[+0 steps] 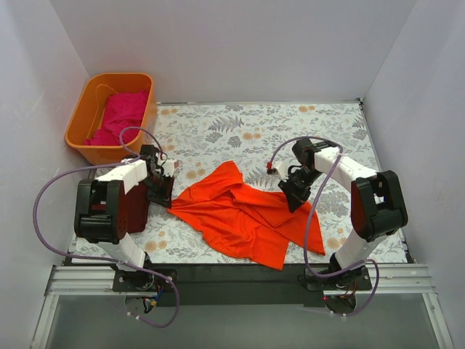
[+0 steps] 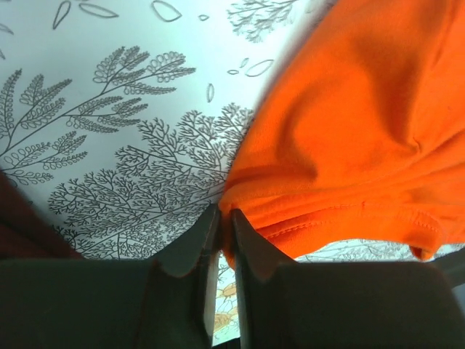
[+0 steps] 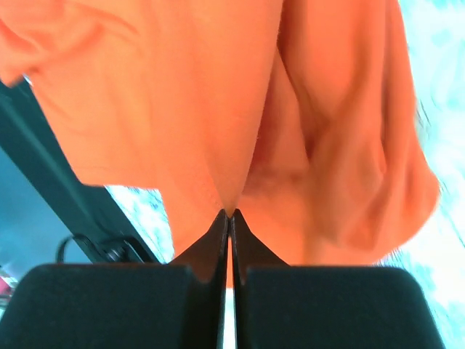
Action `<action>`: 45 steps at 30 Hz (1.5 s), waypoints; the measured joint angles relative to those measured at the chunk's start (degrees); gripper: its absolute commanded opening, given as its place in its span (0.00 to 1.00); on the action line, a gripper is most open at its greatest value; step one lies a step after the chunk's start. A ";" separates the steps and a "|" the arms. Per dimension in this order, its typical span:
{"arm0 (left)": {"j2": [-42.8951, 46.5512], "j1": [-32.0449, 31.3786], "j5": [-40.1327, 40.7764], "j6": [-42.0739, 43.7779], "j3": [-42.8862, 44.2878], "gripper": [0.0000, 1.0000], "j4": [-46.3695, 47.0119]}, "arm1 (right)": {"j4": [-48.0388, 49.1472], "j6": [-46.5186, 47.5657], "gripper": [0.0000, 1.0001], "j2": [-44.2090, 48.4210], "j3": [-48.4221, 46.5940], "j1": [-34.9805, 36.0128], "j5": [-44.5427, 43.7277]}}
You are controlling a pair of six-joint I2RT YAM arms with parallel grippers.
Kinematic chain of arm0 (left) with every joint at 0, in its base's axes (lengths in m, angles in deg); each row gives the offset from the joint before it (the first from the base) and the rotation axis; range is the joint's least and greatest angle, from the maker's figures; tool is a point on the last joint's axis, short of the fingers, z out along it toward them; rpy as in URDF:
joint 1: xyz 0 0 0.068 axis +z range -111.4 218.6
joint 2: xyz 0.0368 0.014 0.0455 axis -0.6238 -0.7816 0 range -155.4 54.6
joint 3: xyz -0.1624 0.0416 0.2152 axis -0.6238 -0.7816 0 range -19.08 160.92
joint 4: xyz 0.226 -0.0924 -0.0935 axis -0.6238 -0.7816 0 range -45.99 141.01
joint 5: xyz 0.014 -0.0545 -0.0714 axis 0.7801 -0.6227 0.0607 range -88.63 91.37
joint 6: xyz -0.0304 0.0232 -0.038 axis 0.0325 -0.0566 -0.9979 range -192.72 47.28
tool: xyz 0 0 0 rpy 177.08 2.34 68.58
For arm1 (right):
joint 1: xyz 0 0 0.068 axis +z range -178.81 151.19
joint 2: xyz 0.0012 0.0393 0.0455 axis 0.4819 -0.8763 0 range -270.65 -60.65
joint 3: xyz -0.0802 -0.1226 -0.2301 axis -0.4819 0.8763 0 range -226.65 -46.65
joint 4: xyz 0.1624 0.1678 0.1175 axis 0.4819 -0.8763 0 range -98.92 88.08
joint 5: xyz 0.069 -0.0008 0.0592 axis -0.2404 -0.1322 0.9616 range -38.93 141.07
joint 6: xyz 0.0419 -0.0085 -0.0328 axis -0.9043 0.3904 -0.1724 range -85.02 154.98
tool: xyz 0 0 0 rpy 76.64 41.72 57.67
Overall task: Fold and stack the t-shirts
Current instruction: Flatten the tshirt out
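The orange-red t-shirt [image 1: 240, 214] lies rumpled across the near middle of the table [image 1: 240, 127], a flat top printed with grey fern leaves and small orange blooms. The soft matte cloth is thrown into broad diagonal folds, one corner peaking toward the far side and a longer tail trailing toward the near right. The left gripper [image 2: 225, 218] sits at the shirt's left edge. Its dark wedge-shaped jaws are drawn almost together, and a bunched bit of stitched hem lies between their tips. The right gripper [image 3: 229, 215] is at the shirt's right side, its jaws pressed tight so that a ridge of fabric rises in a sharp crease from between them (the wrist view is nearly all orange cloth, with a little patterned tabletop at the edges). The magenta-pink t-shirt [image 1: 123, 113] lies heaped inside the tub [image 1: 80, 120], a rigid, glossy orange bin with rounded corners at the far left corner. The dark maroon t-shirt [image 1: 135, 207] lies at the table's left side, close against the left arm and mostly hidden by it.
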 measured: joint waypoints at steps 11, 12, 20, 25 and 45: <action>-0.42 -8.81 -10.75 1.79 21.51 0.34 3.50 | -2.51 2.14 0.01 1.75 -0.02 -0.79 -2.82; -1.42 -11.43 -11.58 1.81 23.96 0.34 4.00 | -2.54 2.05 0.01 1.60 -0.09 -0.79 -2.69; -11.89 -23.41 -15.93 5.75 29.94 0.44 5.99 | -2.62 0.39 0.01 0.74 -0.59 -0.79 -2.03; -12.55 -26.43 -15.93 9.70 28.02 0.45 6.16 | -2.84 -0.50 0.01 0.37 -1.14 -0.79 -1.77; -12.66 -31.10 -9.20 14.78 23.65 0.01 15.65 | -3.08 -1.77 0.01 -0.76 -1.90 -0.79 -0.61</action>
